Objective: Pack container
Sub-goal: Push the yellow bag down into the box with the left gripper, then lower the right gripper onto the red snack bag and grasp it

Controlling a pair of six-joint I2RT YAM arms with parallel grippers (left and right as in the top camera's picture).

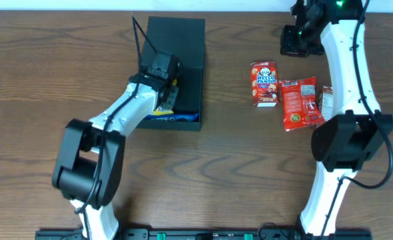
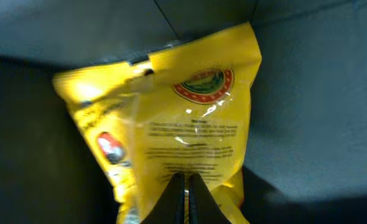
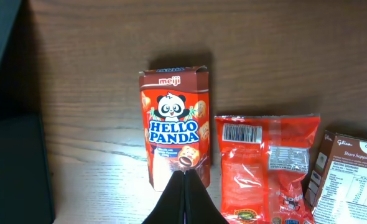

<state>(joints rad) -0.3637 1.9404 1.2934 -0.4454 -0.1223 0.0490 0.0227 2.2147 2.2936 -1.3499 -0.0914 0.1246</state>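
The black container [image 1: 186, 47] stands open at the back left of the table, its lid flap raised behind it. My left gripper [image 1: 163, 79] reaches down into it and is shut on the lower edge of a yellow snack packet [image 2: 190, 118]; the jaws [image 2: 185, 182] pinch the packet between them. A blue and white packet [image 1: 173, 119] lies at the container's front. My right gripper [image 1: 295, 41] hovers at the back right. Its jaws [image 3: 185, 177] are shut and empty, above the table.
A red Hello Panda box [image 1: 264, 83] [image 3: 174, 124], a red foil packet [image 1: 298, 103] [image 3: 267, 165] and a brown Glico box [image 1: 327, 100] [image 3: 351, 168] lie side by side right of the container. The container's edge [image 3: 12, 168] shows at left in the right wrist view.
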